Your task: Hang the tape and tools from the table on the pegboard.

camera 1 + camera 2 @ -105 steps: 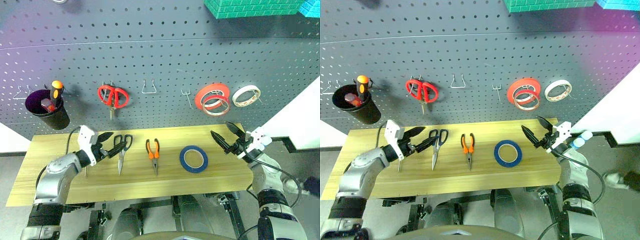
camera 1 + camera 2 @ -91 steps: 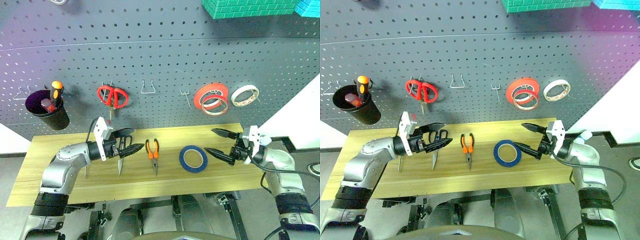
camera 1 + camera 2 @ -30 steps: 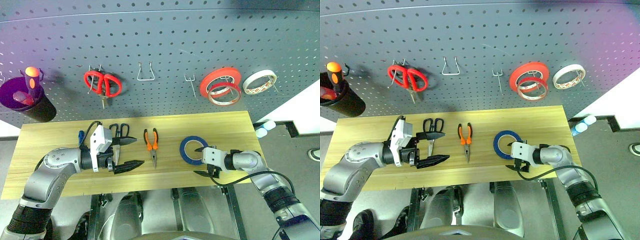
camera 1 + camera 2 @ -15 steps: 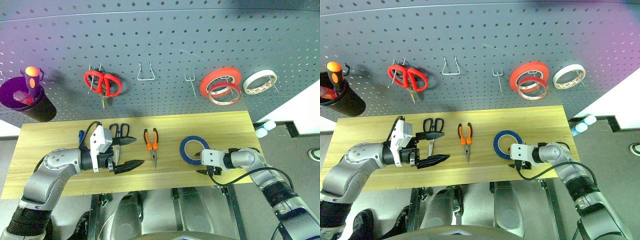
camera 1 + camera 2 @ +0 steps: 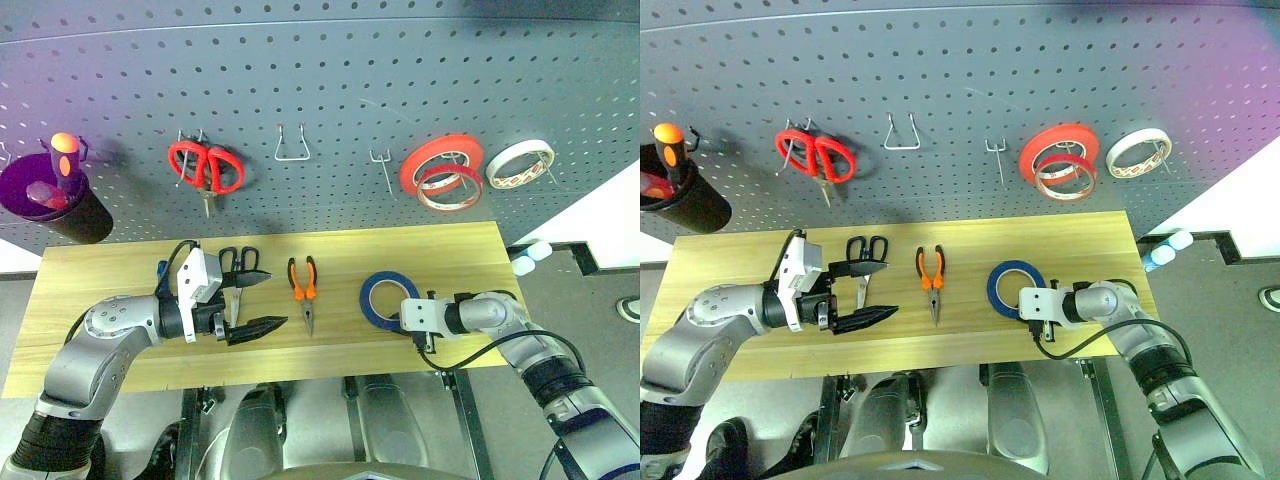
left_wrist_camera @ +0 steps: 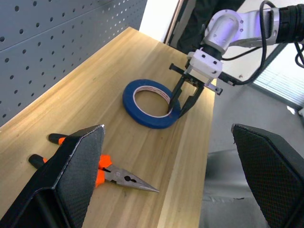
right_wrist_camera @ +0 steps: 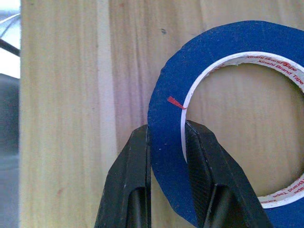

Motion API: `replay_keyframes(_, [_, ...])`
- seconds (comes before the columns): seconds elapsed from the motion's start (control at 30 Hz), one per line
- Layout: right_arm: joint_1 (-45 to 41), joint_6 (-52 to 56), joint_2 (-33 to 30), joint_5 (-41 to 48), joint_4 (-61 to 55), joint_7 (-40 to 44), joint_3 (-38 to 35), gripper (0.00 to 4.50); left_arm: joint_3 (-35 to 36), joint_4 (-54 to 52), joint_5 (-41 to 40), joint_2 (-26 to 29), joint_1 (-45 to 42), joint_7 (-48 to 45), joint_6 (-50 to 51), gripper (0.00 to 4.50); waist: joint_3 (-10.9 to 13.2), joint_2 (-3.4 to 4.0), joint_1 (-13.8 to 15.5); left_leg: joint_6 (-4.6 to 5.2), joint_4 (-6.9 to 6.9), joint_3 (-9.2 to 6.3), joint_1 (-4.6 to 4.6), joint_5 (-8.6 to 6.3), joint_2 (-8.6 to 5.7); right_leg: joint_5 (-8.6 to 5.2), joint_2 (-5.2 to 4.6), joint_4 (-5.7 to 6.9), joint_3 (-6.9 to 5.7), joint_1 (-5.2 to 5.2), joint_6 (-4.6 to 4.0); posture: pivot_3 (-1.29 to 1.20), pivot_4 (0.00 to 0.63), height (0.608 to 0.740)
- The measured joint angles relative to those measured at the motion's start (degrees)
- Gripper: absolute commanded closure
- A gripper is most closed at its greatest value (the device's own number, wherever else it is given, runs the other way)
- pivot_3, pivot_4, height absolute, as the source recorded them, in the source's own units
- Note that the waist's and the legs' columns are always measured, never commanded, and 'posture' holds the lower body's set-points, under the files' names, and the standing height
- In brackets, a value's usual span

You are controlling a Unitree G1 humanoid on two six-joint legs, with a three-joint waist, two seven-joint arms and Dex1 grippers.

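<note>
The blue tape [image 5: 386,298] lies flat on the wooden table [image 5: 100,340]. My right gripper [image 7: 167,142] is shut on its near rim, one finger outside the ring and one finger [image 7: 202,156] inside the hole. My left gripper [image 5: 272,300] hangs open well above the table, beside the black-handled scissors [image 5: 240,262], with nothing between its fingers. The orange-and-black pliers [image 5: 304,285] lie between the scissors and the tape. A blue screwdriver handle [image 5: 160,270] peeks out behind my left wrist. The dark grey pegboard [image 5: 330,90] rises behind the table.
On the pegboard hang red-handled scissors [image 5: 205,168], red-orange rolls [image 5: 440,170] and a white roll [image 5: 518,163]. Two wire hooks [image 5: 290,150] [image 5: 381,165] are bare. A black cup [image 5: 45,205] at far left holds an orange-handled screwdriver.
The head camera has tilted down. Both arms came in over the table. In the last second my right gripper went from open to shut on the tape's rim. The left gripper stayed open.
</note>
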Motion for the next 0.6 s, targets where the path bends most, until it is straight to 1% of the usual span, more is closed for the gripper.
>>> replay_keyframes(0.1, [1.75, 0.08, 0.03, 4.42, -0.37, 1.8, -2.03, 3.82, 0.09, 0.0, -0.05, -0.13, -0.39, 0.17, -0.03, 0.0, 0.0, 0.0, 0.68, 0.0, 0.0, 0.0, 0.01, 0.0, 0.0, 0.0, 0.01, 0.0, 0.0, -0.01, 0.0, -0.08, 0.318, 0.733])
replay_keyframes(0.3, [8.14, 3.68, 0.39, 21.62, -8.84, 9.36, -9.33, 3.82, 0.6, 0.09, -0.09, -0.12, 0.12, -1.31, -1.95, 0.0, 0.0, 0.0, 1.3, -0.01, 0.01, 0.0, -0.01, 0.0, 0.0, 0.0, 0.0, -0.02, 0.0, 0.02, 0.0, -0.09, 0.303, 0.733])
replay_keyframes(0.4, [11.09, 5.64, 0.5, 27.7, -11.98, 11.15, -12.41, 3.82, 0.89, 0.16, -0.63, -0.12, 0.0, -1.7, -2.02, 0.0, -0.01, 0.0, 1.35, -0.01, 0.0, 0.0, -0.02, 0.0, 0.0, 0.0, 0.0, -0.03, 0.0, 0.02, 0.01, -0.1, 0.295, 0.733])
replay_keyframes(0.6, [19.89, 11.98, 1.83, 39.6, -21.4, 13.09, -16.91, 3.82, 1.87, 0.18, -1.34, -0.12, -0.76, -3.12, -3.03, 0.0, -0.02, -0.02, 1.15, -0.01, 0.02, 0.04, -0.08, 0.0, 0.01, 0.08, 0.0, -0.03, 0.01, 0.0, 0.14, -0.12, 0.273, 0.733])
